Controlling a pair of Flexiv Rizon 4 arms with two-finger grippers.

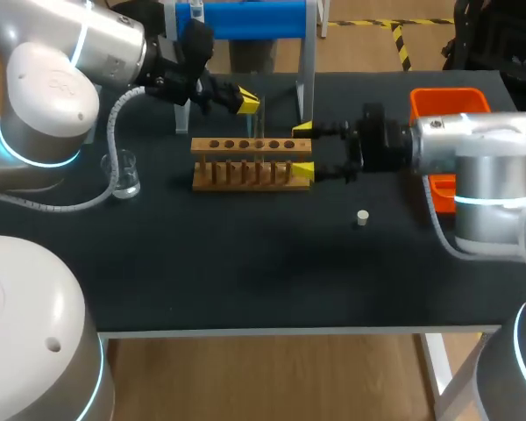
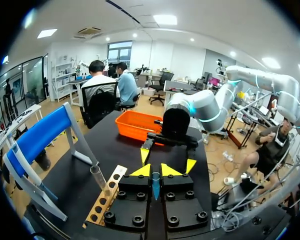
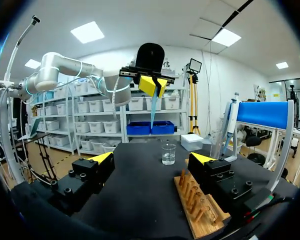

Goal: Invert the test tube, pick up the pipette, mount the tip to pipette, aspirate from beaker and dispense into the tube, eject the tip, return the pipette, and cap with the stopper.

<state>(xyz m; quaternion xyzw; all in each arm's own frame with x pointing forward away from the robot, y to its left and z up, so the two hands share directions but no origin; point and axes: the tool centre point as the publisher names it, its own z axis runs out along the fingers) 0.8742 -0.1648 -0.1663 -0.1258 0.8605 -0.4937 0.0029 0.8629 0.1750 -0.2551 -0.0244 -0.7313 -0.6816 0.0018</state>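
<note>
Head view showed the left gripper (image 1: 245,101) behind the wooden rack (image 1: 250,164), clenched on a bluish pipette tip (image 1: 259,117) hanging over the rack's far side. The right gripper (image 1: 303,149) sat at the rack's right end, released, with its fingers spread wide. A beaker (image 1: 123,175) stood well to the left, a small stopper (image 1: 361,218) lay alone nearer the front edge, and an orange bin (image 1: 447,103) stood at the far right. The mark on the left arm's joint was too small to read. Left wrist view had both yellow tips pinched on the bluish pipette tip, with the rack beside and below them and the other arm's spread fingers ahead. Right wrist view had its own fingers wide apart, the rack under one of them, the beaker ahead, and the pipette tip hanging from the left gripper beyond.
</note>
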